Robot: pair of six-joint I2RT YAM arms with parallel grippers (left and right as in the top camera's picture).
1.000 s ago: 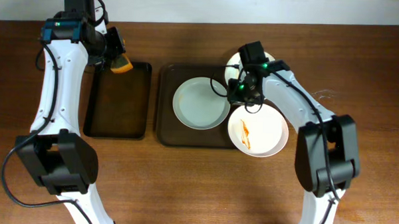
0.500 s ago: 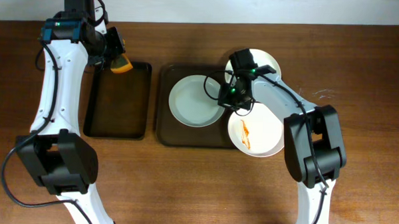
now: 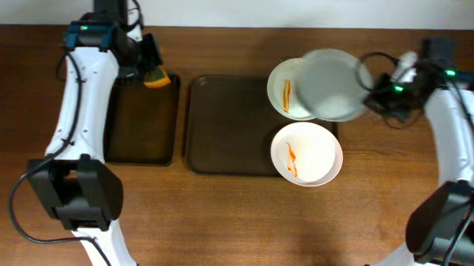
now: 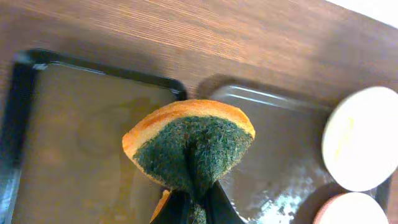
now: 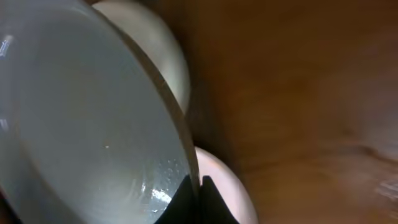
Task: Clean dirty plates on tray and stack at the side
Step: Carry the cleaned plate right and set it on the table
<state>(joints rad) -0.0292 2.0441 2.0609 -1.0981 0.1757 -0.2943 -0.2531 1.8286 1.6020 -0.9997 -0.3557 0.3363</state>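
Observation:
My right gripper (image 3: 370, 96) is shut on the rim of a plain white plate (image 3: 330, 82) and holds it in the air over the tray's far right corner; the rim shows pinched in the right wrist view (image 5: 194, 190). Two dirty plates with orange smears sit at the right of the dark brown tray (image 3: 229, 125): one at the back (image 3: 282, 89), partly under the held plate, and one at the front right (image 3: 303, 153). My left gripper (image 3: 144, 70) is shut on a sponge (image 4: 189, 146), orange with a green scrub face, above the black tray's far right corner.
A narrow black tray (image 3: 139, 118) lies left of the brown tray. Wooden table (image 3: 393, 194) lies to the right and front of the trays. The left part of the brown tray looks wet in the left wrist view (image 4: 273, 186).
My right gripper took the clean plate off the middle of the tray, lifted it and carried it to the right. My left arm with the sponge shifted slightly right.

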